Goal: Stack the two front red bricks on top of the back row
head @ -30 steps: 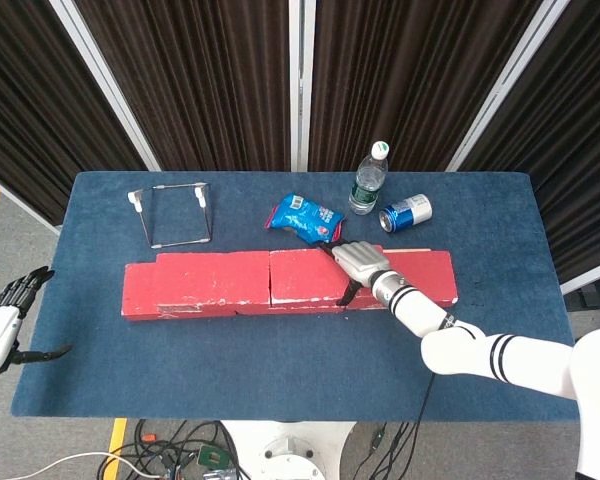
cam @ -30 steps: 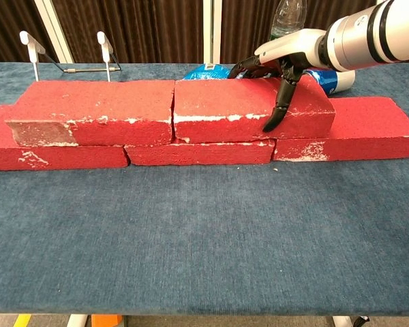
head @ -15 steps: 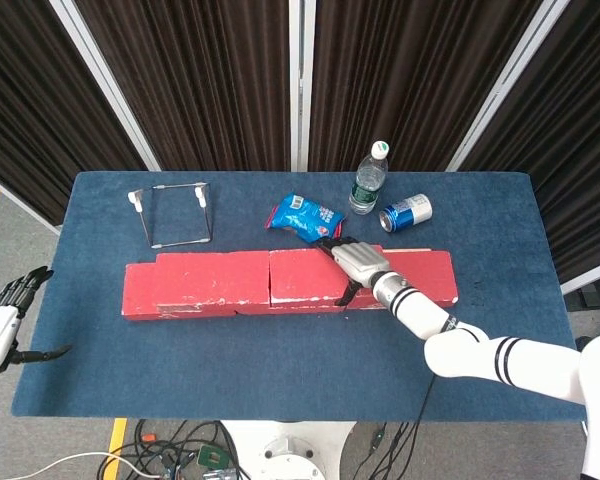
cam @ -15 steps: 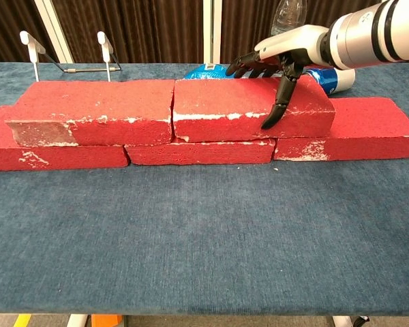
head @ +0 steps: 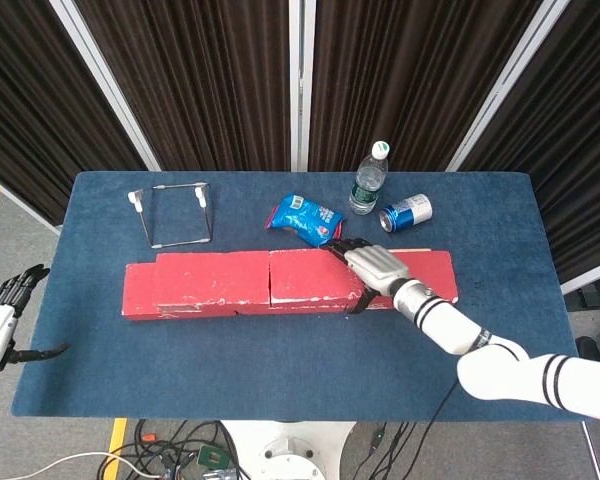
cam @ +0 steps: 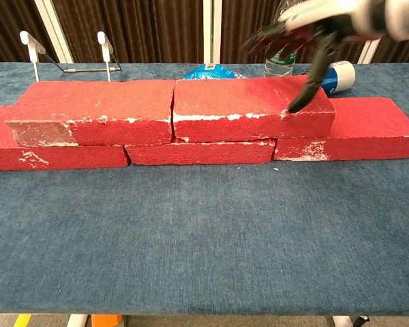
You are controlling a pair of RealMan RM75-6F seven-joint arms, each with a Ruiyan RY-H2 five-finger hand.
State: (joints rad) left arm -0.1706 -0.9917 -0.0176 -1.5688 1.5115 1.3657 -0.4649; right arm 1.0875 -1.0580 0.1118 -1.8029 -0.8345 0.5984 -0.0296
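Two upper bricks sit on the back row, and we lift our right hand [cam: 307, 27] clear of the right-hand one [cam: 249, 109]! Half a second ago our thumb was draped down its front face and our fingers lay across its top; now the hand rides above the brick's right end, fingers spread and holding nothing, thumb tip only just near the top front edge. We cannot tell from the blurred chest view whether that tip touches.

Beneath and to the left of the hand, the upper right brick lies flat, its left end butted against the upper left brick [cam: 95, 112]. Under them runs the back row [cam: 198, 153], whose right-most brick [cam: 347, 129] juts out below and to the right of the hand. Beyond the hand stand a water bottle [head: 369, 179], a blue can [head: 406, 212] and a snack bag [head: 305, 217]; far to its left is a wire stand [head: 175, 213].

Our left hand [head: 0, 320] hangs off the table's [head: 280, 370] left edge, open and idle, well apart from everything.

The brick has not shifted as we let go, so we judge the stacking done: both front bricks look settled on top, and this release reads as the closing move.
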